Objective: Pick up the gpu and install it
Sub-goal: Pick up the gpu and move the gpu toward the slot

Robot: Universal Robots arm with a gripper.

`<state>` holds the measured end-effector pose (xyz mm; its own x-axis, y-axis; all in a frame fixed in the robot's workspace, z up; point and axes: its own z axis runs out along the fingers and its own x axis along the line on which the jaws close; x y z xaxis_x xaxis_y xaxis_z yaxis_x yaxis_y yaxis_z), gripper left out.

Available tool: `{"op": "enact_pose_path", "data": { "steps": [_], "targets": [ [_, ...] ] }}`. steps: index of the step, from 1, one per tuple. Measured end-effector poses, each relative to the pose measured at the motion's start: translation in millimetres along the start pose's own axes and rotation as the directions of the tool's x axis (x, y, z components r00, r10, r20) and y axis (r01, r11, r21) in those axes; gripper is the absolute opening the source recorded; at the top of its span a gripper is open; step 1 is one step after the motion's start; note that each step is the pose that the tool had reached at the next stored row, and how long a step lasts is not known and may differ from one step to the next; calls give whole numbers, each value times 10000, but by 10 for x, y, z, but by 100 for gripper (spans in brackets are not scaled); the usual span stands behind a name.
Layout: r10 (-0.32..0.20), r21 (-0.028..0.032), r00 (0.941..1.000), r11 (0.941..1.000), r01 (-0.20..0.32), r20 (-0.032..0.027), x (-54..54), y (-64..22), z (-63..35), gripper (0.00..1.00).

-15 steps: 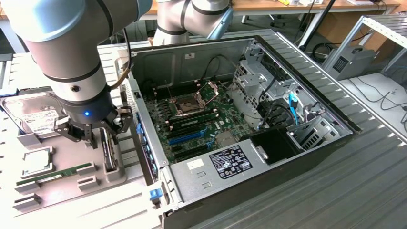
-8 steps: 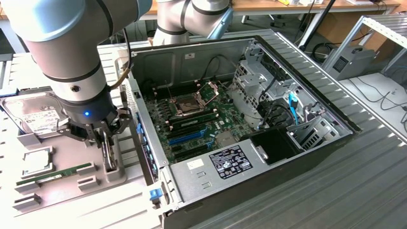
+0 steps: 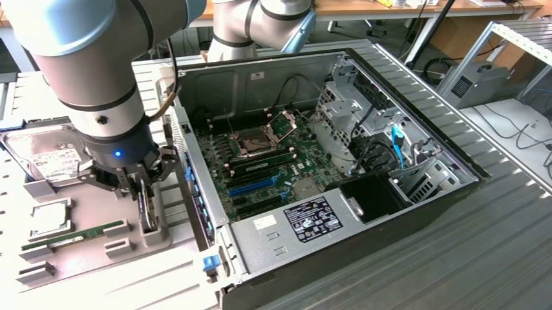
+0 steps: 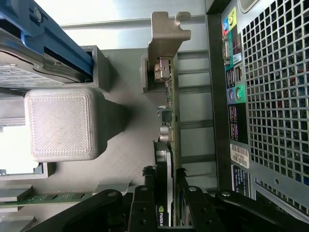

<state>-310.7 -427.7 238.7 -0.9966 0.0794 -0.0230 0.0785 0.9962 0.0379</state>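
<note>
standing on edge in a grey holder (image 3: 160, 236), the graphics card (image 4: 169, 121) sits just beside the open computer case (image 3: 345, 227). the claw (image 3: 147, 194) straddles its upper edge, fingers (image 4: 143, 203) apart on either side.

The gpu (image 3: 148, 208) is a thin, flat, dark card standing upright on its long edge in a slot of a gray holder (image 3: 158, 237), at the exterior view's left of the open computer case (image 3: 243, 79). In the wrist view it shows edge-on (image 4: 171, 121): a narrow dark board with small components along it, a black shroud on one face, and a small green logo on its upper edge. A pale metal bracket (image 4: 166, 30) with a bent tab and a port closes one end. The card runs parallel to the case's perforated rear panel, near it but apart.
</note>
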Motion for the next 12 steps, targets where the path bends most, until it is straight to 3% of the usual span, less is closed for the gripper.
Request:
{"op": "enact_pose_path", "data": {
  "steps": [5,12],
  "targets": [
    [-371,-9,9993,9993,371,-13,-1,0,0,27],
    [-384,-9,9993,9993,384,-14,-1,1,-4,27]
  ]
}}
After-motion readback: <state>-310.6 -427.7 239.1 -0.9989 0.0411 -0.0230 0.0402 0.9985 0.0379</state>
